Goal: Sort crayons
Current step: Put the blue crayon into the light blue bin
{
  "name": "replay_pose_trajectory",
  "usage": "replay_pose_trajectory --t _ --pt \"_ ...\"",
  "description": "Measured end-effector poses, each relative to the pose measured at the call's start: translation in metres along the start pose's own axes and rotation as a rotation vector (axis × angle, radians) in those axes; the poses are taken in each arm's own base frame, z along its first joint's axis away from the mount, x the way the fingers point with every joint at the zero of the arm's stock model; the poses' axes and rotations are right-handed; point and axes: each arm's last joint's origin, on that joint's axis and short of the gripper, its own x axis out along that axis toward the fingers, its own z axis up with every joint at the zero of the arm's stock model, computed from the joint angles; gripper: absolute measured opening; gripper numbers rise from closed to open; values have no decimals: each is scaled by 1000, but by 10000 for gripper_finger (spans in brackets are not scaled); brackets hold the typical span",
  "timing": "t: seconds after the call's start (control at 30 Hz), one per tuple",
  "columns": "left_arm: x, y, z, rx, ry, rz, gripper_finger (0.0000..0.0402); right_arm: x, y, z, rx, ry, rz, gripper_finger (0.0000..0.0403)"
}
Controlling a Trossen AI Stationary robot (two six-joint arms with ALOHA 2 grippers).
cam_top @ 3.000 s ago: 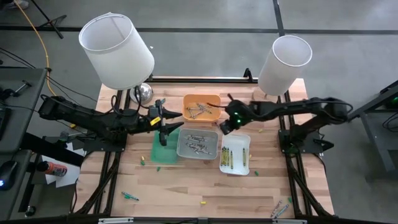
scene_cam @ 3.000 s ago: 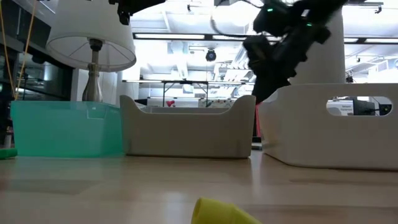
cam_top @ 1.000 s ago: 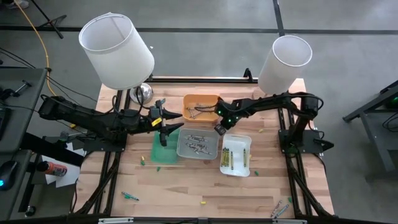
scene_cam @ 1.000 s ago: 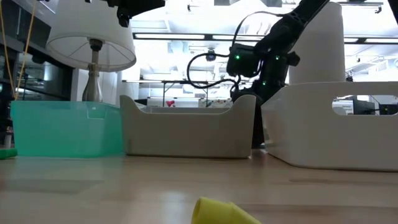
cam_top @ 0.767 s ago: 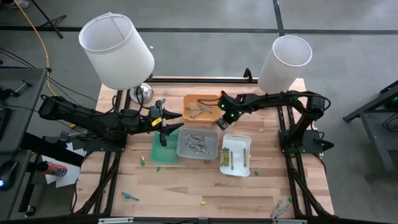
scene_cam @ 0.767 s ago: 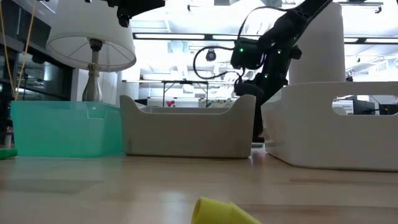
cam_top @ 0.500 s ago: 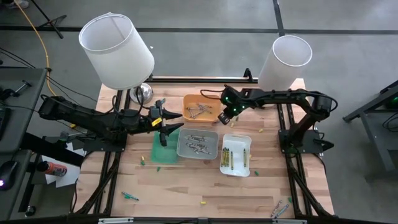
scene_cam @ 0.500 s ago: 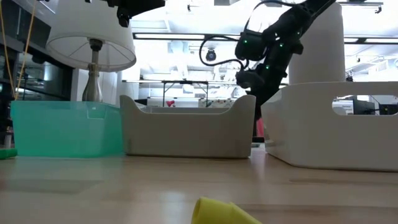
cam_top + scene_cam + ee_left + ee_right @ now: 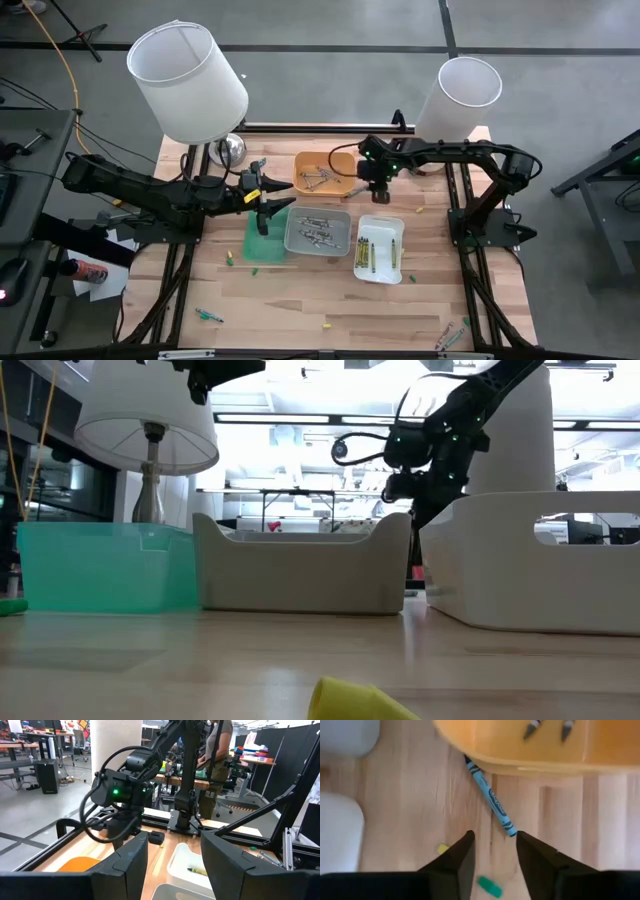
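The right gripper [image 9: 373,190] hangs above bare wood beside the orange tray [image 9: 341,160], its two dark fingers [image 9: 460,855] parted with nothing between them — the gap frames only tabletop. Directly ahead of those fingers in the right wrist view lies a blue crayon [image 9: 491,803], flat on the wood, one end tucked against the orange tray's rim and the other pointing back toward the gap in the jaws; its long axis runs diagonally, slanted against the line on which the fingers close, so a clean pinch across the wrap would probably call for a small turn of the wrist or a short shift forward. A small green crayon stub [image 9: 488,886] and a yellow fragment [image 9: 442,848] lie on the wood close to the fingers. Sorted crayons already rest in the grey tray [image 9: 292,244], the white tray [image 9: 394,223] and the orange one, while strays dot the table's near edge. The left gripper [image 9: 268,196] waits partly open over the green tray [image 9: 250,246], well apart from the blue crayon — the right arm is plainly the nearer of the two.
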Motion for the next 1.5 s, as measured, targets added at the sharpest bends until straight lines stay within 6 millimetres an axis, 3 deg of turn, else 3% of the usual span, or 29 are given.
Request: replay_pose_trajectory --t 0.13,0.4,1.0,1.13,1.33,1.5 --pt "0 0 0 -2 -1 4 168 1 -1 1 -172 -2 -25 156" --pt "0 1 0 -16 0 36 168 21 -6 2 -327 30 -39 156" --pt "0 2 -5 -34 37 59 168 49 -10 -1 -380 107 -49 153" --pt "0 2 -5 -34 37 59 168 50 -10 -2 -347 125 -68 121" --pt "0 2 -5 -33 37 59 168 51 -3 -3 -297 178 -68 16" --pt "0 2 -5 -33 38 59 168 52 5 -1 -290 193 -69 21"
